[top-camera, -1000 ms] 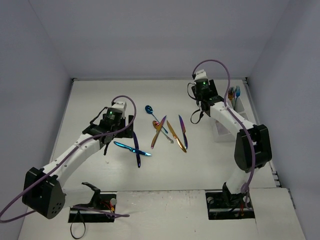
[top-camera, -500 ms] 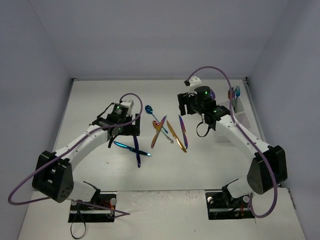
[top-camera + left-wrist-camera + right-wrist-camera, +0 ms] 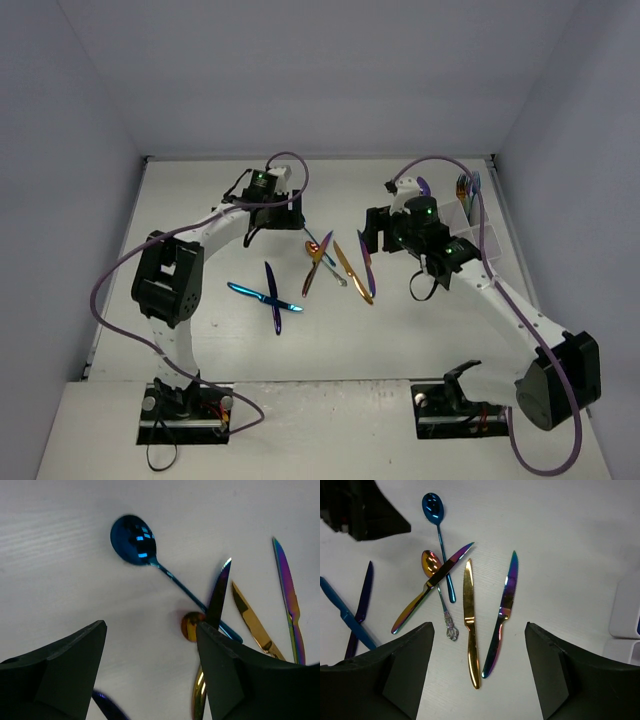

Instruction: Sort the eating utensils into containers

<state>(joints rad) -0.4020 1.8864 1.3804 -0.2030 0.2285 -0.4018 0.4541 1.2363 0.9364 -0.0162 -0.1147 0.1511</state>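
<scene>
Both spread, empty: left gripper [image 3: 150, 630] short of blue spoon [image 3: 135, 542], right gripper [image 3: 479, 630] above gold knife [image 3: 468, 605].

Caddy [image 3: 627, 611] cropped at right edge, gold knife [image 3: 250, 618] handle behind left end effector [image 3: 150, 626]

Bare table [image 3: 55, 570] surrounds the bowl of the blue spoon [image 3: 134, 540], where the left gripper [image 3: 150, 627] hangs with fingers spread. The spoon's handle runs under a rainbow knife [image 3: 218, 592] that also crosses the gold spoon [image 3: 191, 626]. Only a narrow strip separates the gold knife [image 3: 469, 620] from the blue-purple knife [image 3: 502, 612]. The white caddy [image 3: 626, 610] walls the right side.
</scene>
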